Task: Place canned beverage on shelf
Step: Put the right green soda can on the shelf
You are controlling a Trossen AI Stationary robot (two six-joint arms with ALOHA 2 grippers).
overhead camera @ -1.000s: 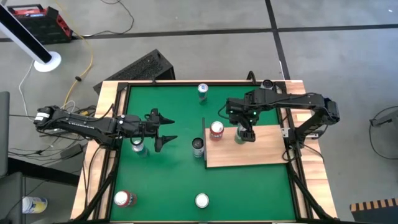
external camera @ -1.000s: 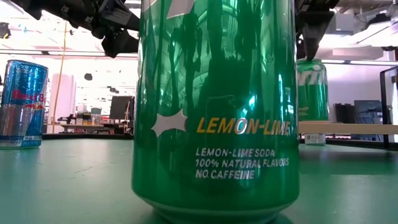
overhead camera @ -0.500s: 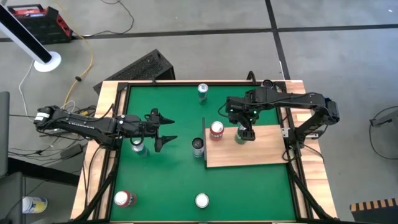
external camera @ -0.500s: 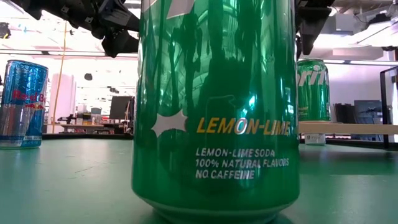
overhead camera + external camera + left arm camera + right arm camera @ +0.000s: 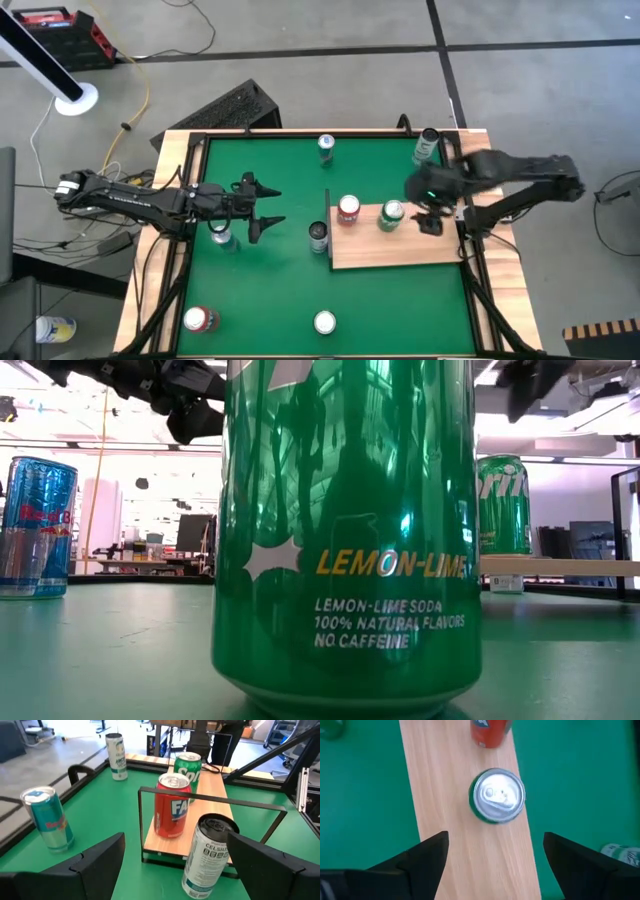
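The green can stands on the wooden shelf over green tabletop; right hand spread, empty.

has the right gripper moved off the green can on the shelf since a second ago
Yes. In the high view the right gripper, open, has drawn away from the green can toward the table's right edge, leaving the can standing on the shelf beside the red can.
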